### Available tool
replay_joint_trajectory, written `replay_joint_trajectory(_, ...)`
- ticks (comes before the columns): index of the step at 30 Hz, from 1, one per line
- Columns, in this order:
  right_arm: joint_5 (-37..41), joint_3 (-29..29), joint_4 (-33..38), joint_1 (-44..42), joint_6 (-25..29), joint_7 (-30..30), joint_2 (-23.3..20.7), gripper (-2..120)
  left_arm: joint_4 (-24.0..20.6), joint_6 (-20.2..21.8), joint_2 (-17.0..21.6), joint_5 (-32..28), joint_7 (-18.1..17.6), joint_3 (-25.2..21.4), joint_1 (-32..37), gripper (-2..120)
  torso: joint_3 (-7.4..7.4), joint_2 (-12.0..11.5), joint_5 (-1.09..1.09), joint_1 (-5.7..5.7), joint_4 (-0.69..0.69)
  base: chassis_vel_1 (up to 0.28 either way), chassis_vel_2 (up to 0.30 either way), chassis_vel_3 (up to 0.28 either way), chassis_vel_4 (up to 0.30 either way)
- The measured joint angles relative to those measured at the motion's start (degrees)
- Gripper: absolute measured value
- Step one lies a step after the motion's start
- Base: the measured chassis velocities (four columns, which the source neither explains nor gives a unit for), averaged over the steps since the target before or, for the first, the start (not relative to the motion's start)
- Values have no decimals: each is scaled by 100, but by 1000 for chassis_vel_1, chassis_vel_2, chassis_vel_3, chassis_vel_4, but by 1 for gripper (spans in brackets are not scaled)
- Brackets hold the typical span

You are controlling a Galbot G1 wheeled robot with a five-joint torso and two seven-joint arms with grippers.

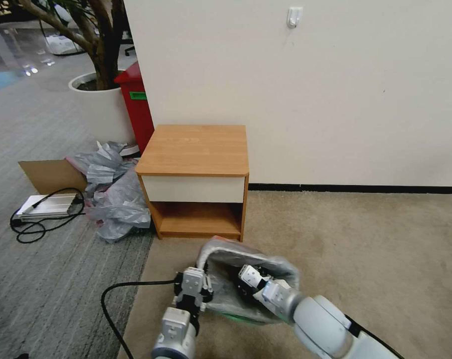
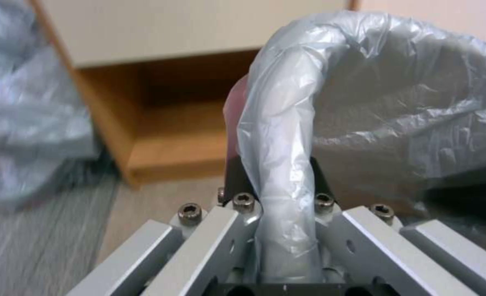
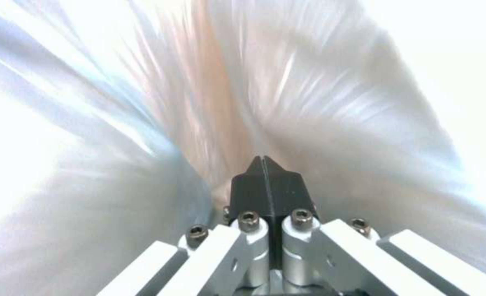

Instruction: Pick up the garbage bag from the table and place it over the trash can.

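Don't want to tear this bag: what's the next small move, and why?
Probably ease the right gripper outward to spread the film. The garbage bag wraps the edge between the left gripper jaws, but sits bunched around the right gripper, whose jaws are shut inside it.

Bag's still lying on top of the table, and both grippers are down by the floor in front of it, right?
No. The head view shows the table top bare; the bag is down on the floor in front, with the left gripper and right gripper at it.
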Motion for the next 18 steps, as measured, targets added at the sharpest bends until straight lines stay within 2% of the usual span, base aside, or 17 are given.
replay_joint_trajectory(2, 171, 51, 157, -121, 2, 62, -60, 0, 22, 45, 3, -217, -57, -48, -31, 3, 0, 0, 0, 0, 0, 0, 0, 0, 0)
replay_joint_trajectory(5, 943, 363, 726, -586, 10, 365, -130, 0, 12, 377, -2, -1338, -269, -144, -123, 3, 0, 0, 0, 0, 0, 0, 0, 0, 0)
replay_joint_trajectory(6, 943, 363, 726, -586, 10, 365, -130, 0, 12, 377, -2, -1338, -269, -144, -123, 3, 0, 0, 0, 0, 0, 0, 0, 0, 0)
replay_joint_trajectory(10, 1578, 849, 1184, -982, 374, 706, 164, 2, -104, 989, 21, -2698, -373, -234, -133, 3, 0, 0, 1, 0, 0, 0, 0, 0, 0)
replay_joint_trajectory(11, 1578, 849, 1184, -982, 374, 706, 164, 2, -104, 989, 21, -2698, -373, -234, -133, 3, 0, 0, 1, 0, 0, 0, 0, 0, 0)
replay_joint_trajectory(14, 1692, 1107, 1252, -1197, 724, 784, 512, 15, -23, 1198, 64, -2966, -364, -295, -132, 3, 0, 0, 1, 0, 0, 0, 0, 0, 0)
replay_joint_trajectory(16, 1695, 1157, 1251, -1266, 801, 786, 603, 18, 23, 1203, 79, -2977, -346, -317, -128, 3, 0, 0, 1, 0, 0, 0, 0, 0, 0)
replay_joint_trajectory(18, 1687, 1249, 1182, -1429, 1034, 780, 826, 29, 165, 1188, 116, -2899, -275, -315, -114, 3, 0, 0, 0, 0, -1, 0, 0, 0, 0)
